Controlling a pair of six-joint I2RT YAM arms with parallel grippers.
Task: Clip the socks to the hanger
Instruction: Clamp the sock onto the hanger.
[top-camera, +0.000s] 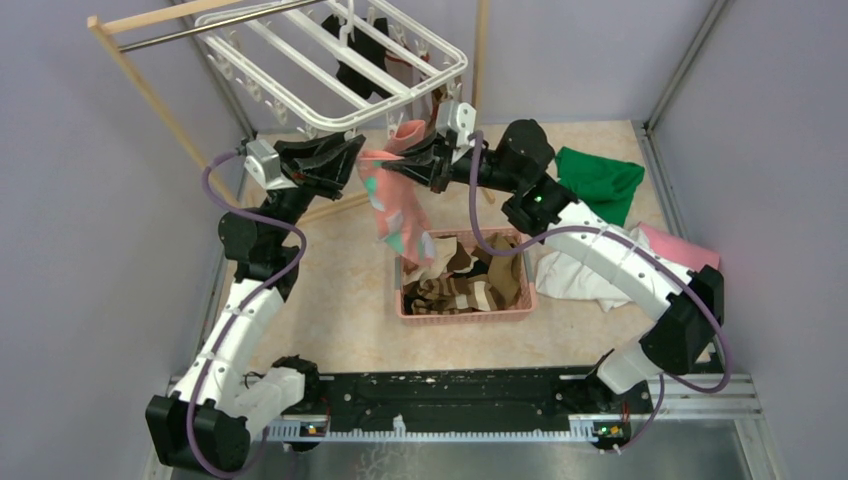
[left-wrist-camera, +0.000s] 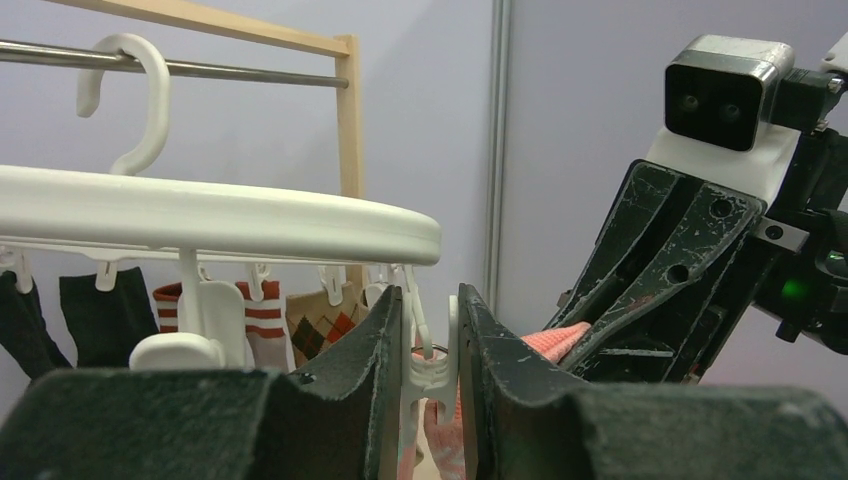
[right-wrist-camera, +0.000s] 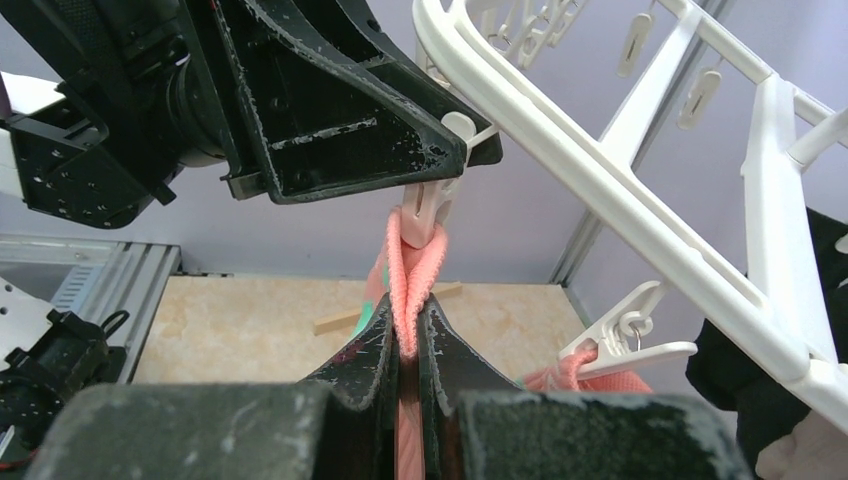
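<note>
The white hanger (top-camera: 330, 60) hangs from the rod at the back. My left gripper (left-wrist-camera: 432, 320) is shut on one of its white clips (left-wrist-camera: 437, 350) at the near edge, pressing the clip's upper arms together. My right gripper (right-wrist-camera: 408, 325) is shut on the cuff of a pink-teal sock (right-wrist-camera: 415, 275), whose top edge reaches between that clip's (right-wrist-camera: 430, 205) lower jaws. The sock (top-camera: 395, 205) dangles below both grippers. Black (left-wrist-camera: 100, 315), striped (left-wrist-camera: 260, 320) and argyle socks (left-wrist-camera: 320, 325) hang clipped further back. A second pink sock (right-wrist-camera: 600, 380) hangs from a neighbouring clip.
A pink basket (top-camera: 465, 312) under the hanger holds several brown and striped socks (top-camera: 470, 280). Green (top-camera: 600, 180), white (top-camera: 575, 275) and pink cloths (top-camera: 680, 250) lie at the right. The wooden rack (top-camera: 150, 95) with its metal rod stands at the back left.
</note>
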